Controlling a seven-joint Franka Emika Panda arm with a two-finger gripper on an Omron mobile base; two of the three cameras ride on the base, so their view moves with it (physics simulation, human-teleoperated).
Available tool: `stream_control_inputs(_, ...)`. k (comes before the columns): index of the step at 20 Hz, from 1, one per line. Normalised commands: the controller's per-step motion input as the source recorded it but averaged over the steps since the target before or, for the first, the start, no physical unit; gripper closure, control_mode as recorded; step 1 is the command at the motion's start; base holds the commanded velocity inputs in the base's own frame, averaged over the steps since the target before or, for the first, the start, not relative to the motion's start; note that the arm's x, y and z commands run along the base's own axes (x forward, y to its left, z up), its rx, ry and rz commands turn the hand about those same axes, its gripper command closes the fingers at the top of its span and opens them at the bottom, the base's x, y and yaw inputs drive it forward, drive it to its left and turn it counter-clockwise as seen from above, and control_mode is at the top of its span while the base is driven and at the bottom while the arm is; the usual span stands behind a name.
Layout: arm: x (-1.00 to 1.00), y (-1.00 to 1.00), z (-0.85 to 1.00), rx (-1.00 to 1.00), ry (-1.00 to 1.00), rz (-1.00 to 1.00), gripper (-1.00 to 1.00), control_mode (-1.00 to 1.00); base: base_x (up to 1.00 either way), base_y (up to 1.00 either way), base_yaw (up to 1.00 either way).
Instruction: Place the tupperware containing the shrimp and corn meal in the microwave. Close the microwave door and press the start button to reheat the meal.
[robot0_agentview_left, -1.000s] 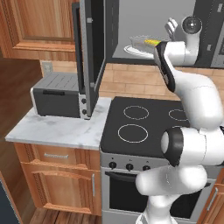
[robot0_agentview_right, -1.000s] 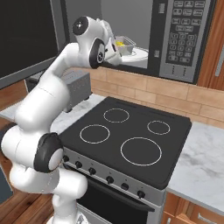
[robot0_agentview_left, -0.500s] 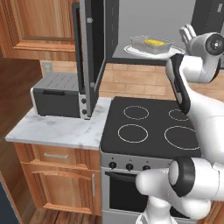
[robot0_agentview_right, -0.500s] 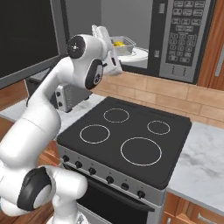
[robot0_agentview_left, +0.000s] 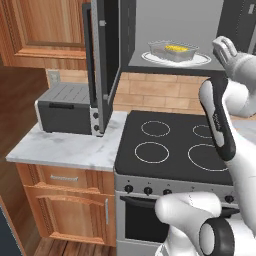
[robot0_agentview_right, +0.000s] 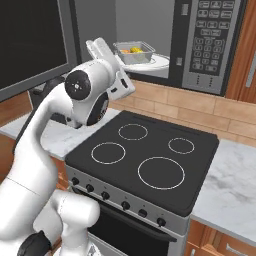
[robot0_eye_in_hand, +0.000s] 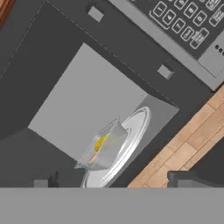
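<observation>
The tupperware (robot0_agentview_left: 174, 50) (robot0_agentview_right: 133, 51) (robot0_eye_in_hand: 105, 146) rests on the white turntable plate (robot0_agentview_left: 200, 60) (robot0_agentview_right: 157, 62) inside the open microwave (robot0_agentview_right: 207, 40). Yellow and orange food, the shrimp and corn meal (robot0_agentview_left: 176, 48) (robot0_agentview_right: 131, 50), shows through its clear walls. The microwave door (robot0_agentview_left: 102, 65) (robot0_agentview_right: 30, 45) stands swung wide to the left. My gripper (robot0_agentview_left: 224, 45) (robot0_agentview_right: 97, 49) hovers in front of the cavity, apart from the tub, open and holding nothing. The keypad (robot0_eye_in_hand: 183, 22) is beside the cavity.
Below the microwave lies a black stove top (robot0_agentview_left: 175, 145) (robot0_agentview_right: 145, 155) with round burners. A small grey toaster oven (robot0_agentview_left: 62, 107) sits on the marble counter (robot0_agentview_left: 60, 147) at the left. More counter (robot0_agentview_right: 230, 185) extends to the right of the stove.
My gripper has drawn back out of the microwave mouth, away from the tub, and the arm has folded closer to the base. The tupperware stays on the plate.
</observation>
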Motion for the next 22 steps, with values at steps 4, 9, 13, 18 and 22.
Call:
stream_control_inputs(4,-0.72,0.47,0.11,-0.32,-0.13,0.24,-1.0,-1.0,0.0,0.0,0.0)
stream_control_inputs(9,-0.69,0.69,0.22,-0.39,-0.07,0.25,-1.0,-1.0,0.0,0.0,0.0)
stream_control_inputs(13,-0.37,0.74,0.37,-0.48,0.01,0.18,-1.0,-1.0,0.0,0.0,0.0)
stream_control_inputs(18,-0.13,0.39,0.12,-0.46,0.11,0.02,-1.0,-1.0,0.0,0.0,0.0)
stream_control_inputs(22,0.0,0.32,0.0,-0.53,0.11,-0.05,-1.0,-1.0,0.0,0.0,0.0)
